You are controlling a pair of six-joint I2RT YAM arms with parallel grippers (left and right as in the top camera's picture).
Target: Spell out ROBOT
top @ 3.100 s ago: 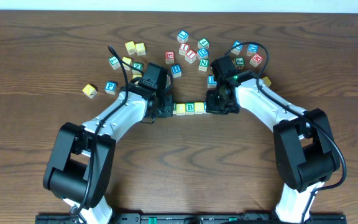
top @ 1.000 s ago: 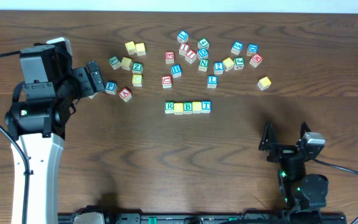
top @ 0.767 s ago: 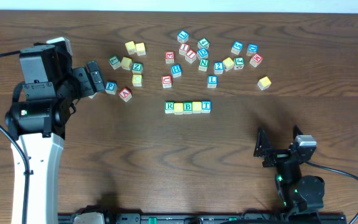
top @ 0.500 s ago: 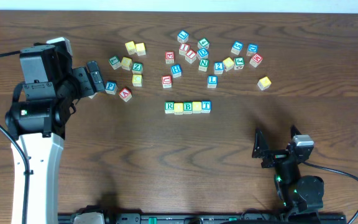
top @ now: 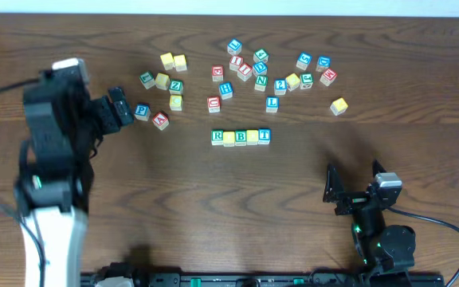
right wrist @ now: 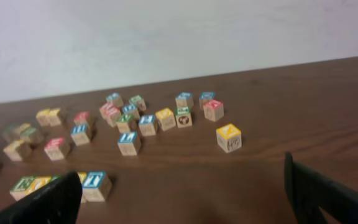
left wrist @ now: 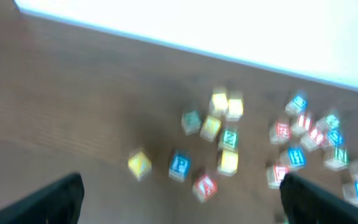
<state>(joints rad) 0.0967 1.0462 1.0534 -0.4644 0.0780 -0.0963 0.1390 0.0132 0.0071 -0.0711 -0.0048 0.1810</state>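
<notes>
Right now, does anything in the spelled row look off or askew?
The row is straight, blocks touching. Overhead, the R block, B block and T block read clearly, but the second block and fourth block show plain yellow tops with no legible O.

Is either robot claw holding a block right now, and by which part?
Nothing is held: the left gripper and the right gripper are both open and empty.
</notes>
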